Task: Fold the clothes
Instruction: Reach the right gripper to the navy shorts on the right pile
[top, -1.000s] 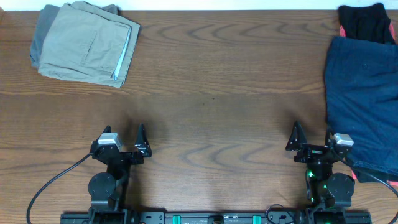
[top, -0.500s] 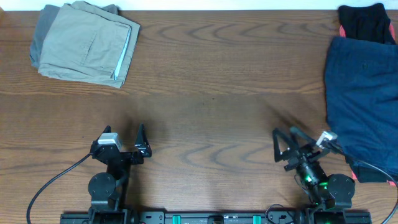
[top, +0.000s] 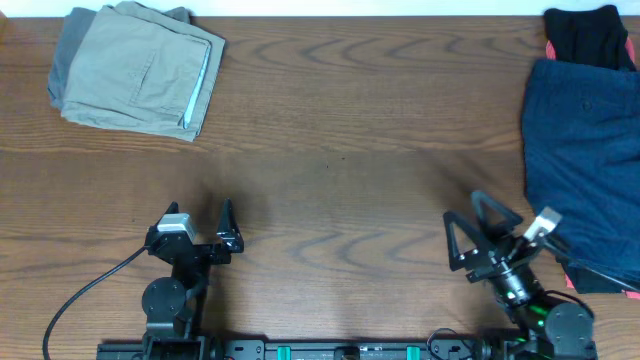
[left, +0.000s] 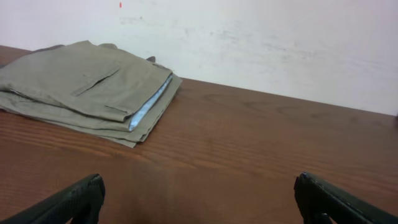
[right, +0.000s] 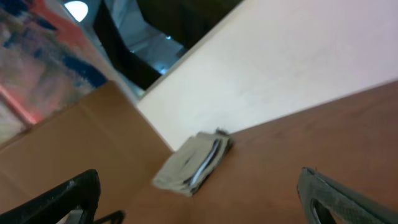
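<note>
Folded khaki shorts (top: 140, 70) sit upper left, seemingly done; unfolded navy shorts (top: 585, 150) lie right, beside the right pincer (top: 462, 207), wide and empty like the left pincer (top: 198, 212).

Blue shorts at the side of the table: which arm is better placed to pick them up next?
Right. The right tool, open, sits close beside the blue shorts; the left tool, also open, is far across the table.

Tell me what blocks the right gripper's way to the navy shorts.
Nothing visible does. Only bare table lies between the open right gripper and the navy shorts at the table's right edge, though the gripper points away from them.
</note>
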